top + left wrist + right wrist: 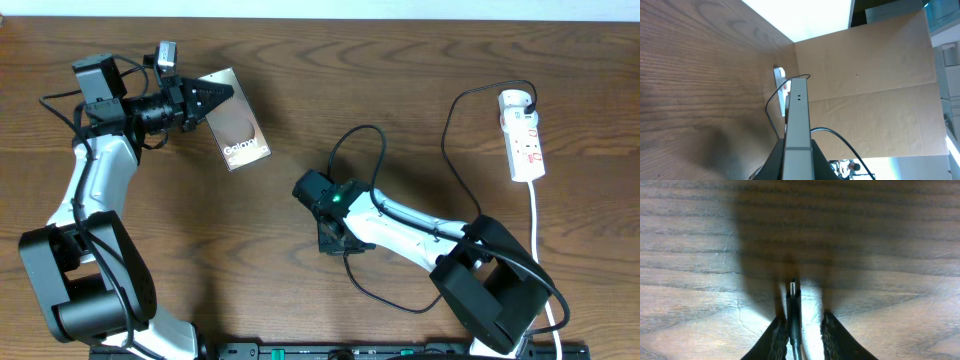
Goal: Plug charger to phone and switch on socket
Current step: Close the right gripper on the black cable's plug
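Two claws work over a wood-grain bench [400, 60]. Overhead, the left claw [213, 98] grasps the bronze-faced phone [238, 130] at far left, well apart from the white socket [522, 135] near the right edge, with open bench between them. Only the right wrist view shows the charger [794, 312] with its metal tip between the right claw [802, 325] fingers. A gap shows on one side, so it is not clamped yet.
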Available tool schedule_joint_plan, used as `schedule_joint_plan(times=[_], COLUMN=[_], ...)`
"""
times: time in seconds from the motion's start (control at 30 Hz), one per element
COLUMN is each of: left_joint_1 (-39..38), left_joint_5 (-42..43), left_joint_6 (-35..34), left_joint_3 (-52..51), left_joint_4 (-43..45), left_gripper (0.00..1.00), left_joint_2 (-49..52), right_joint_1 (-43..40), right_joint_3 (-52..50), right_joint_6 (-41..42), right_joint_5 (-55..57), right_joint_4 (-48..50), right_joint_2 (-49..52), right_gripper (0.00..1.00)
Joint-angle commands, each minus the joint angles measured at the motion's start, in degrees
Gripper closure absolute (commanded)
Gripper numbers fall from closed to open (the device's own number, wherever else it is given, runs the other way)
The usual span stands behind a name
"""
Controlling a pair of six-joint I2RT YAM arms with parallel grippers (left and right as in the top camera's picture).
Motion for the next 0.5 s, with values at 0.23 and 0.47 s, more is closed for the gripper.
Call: schedule_joint_plan(times=[0.23, 0.47], left_joint_1=[-0.02, -0.02], left_joint_5=[2.67, 2.69], left_joint_6=[0.13, 0.11], left_joint_3=[0.02, 0.02], left_joint_4=[0.02, 0.02], left_gripper=[0.93, 0.93], left_joint_2=[-0.09, -0.09], right_joint_1=[-0.66, -0.66], right_joint_3=[-0.28, -0.28], right_joint_6=[0.42, 0.42], right_joint_5=[0.46, -2.03], right_joint_4=[-0.2, -0.9], right_joint_2=[0.66, 0.66], right_gripper=[0.95, 0.99])
